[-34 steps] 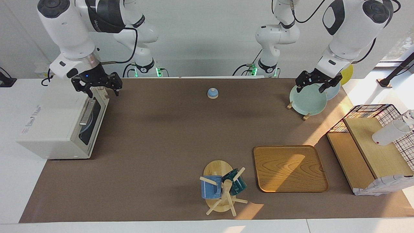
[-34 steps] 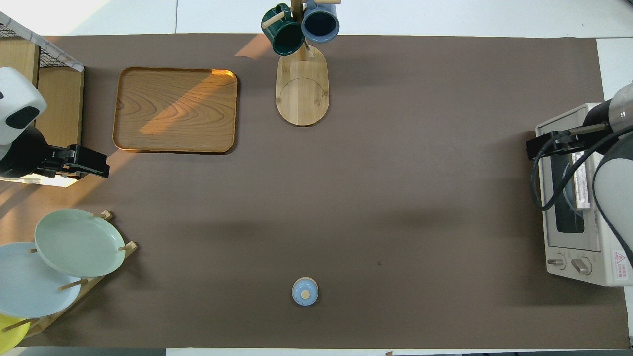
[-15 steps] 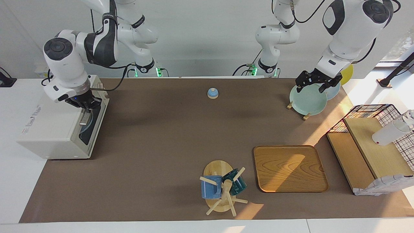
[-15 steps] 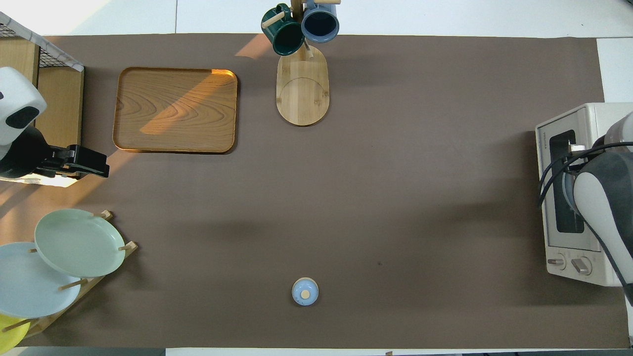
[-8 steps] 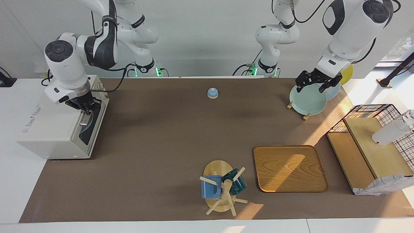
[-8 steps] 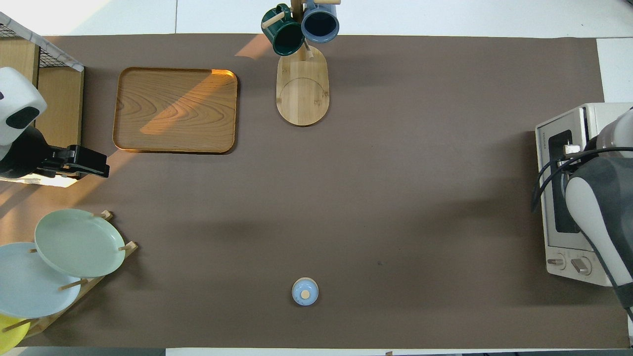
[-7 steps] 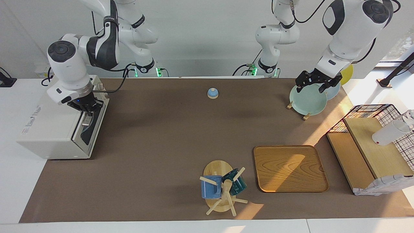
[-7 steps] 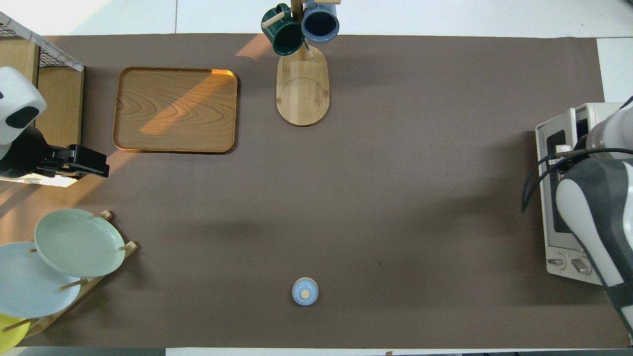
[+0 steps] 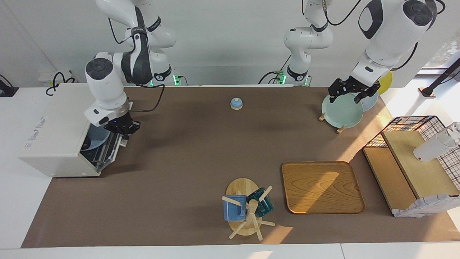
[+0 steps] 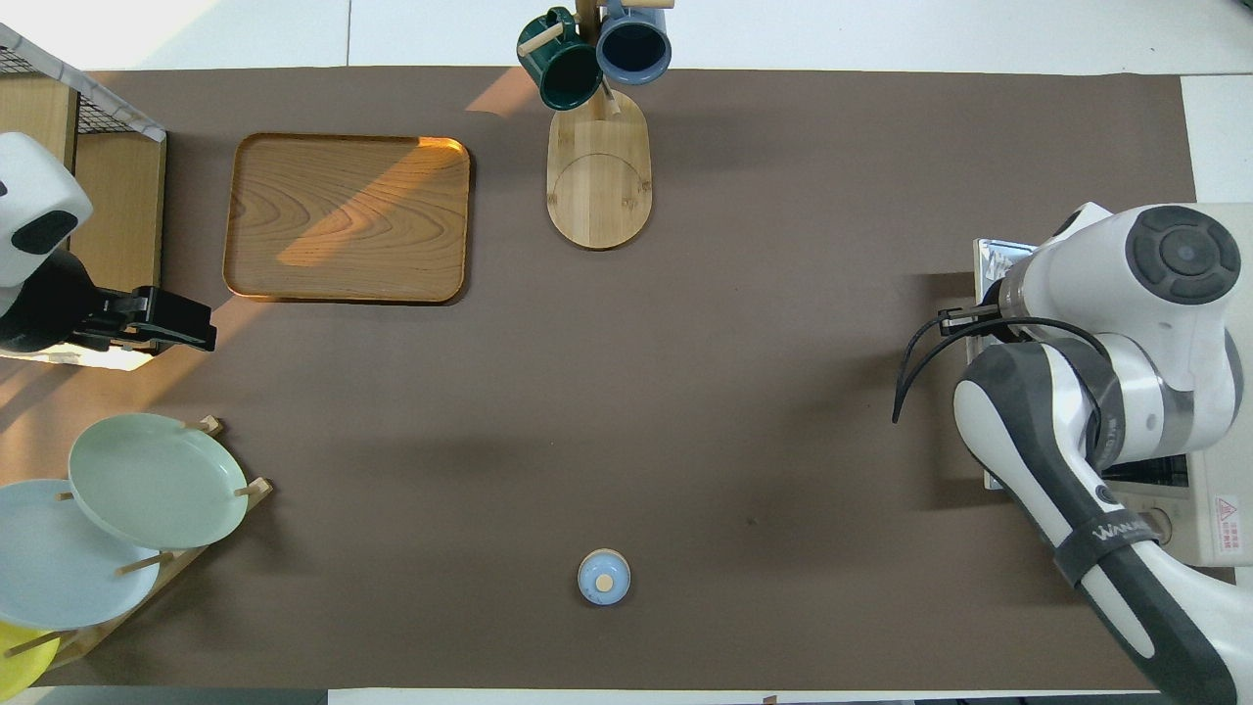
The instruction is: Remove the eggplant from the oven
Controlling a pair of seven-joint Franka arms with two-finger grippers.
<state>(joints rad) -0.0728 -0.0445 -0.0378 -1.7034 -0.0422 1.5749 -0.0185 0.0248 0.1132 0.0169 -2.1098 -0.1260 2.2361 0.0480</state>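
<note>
The off-white oven point(image 9: 54, 144) stands at the right arm's end of the table, and shows in the overhead view point(image 10: 1219, 519) too. Its glass door point(image 9: 109, 153) hangs most of the way down. My right gripper point(image 9: 122, 131) is shut on the door's handle at its free edge. Inside, a pale blue plate point(image 9: 97, 136) shows on the rack. The eggplant is hidden. In the overhead view the right arm covers most of the oven and its own gripper. My left gripper point(image 9: 350, 95) waits open over the plate rack and also shows in the overhead view point(image 10: 191, 333).
A small blue bell point(image 9: 236, 103) sits mid-table near the robots. A rack holds a green plate point(image 9: 341, 113). A wooden tray point(image 9: 321, 187) and a mug tree point(image 9: 246, 208) lie farther out. A wire basket with wooden shelves point(image 9: 413, 162) stands at the left arm's end.
My right gripper came down onto the oven door's handle and pulled it outward and down, so the door swung open. The left arm has not moved.
</note>
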